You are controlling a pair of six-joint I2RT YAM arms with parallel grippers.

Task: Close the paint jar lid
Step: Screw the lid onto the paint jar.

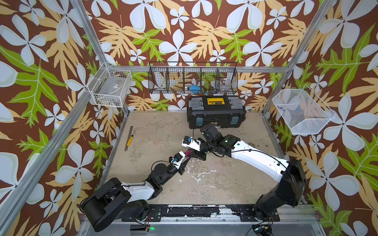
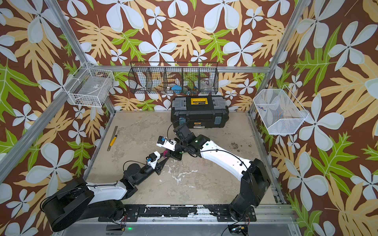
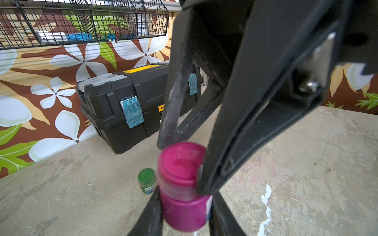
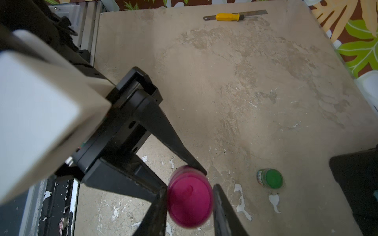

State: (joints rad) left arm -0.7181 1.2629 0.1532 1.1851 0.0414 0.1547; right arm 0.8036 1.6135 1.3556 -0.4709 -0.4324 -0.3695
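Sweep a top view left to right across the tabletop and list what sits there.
In order: steel ruler → pink paint jar → black toolbox.

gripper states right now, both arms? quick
Left gripper: closed, holding the magenta plastic paint jar by its body.
Right gripper: closed on the jar's round magenta lid.
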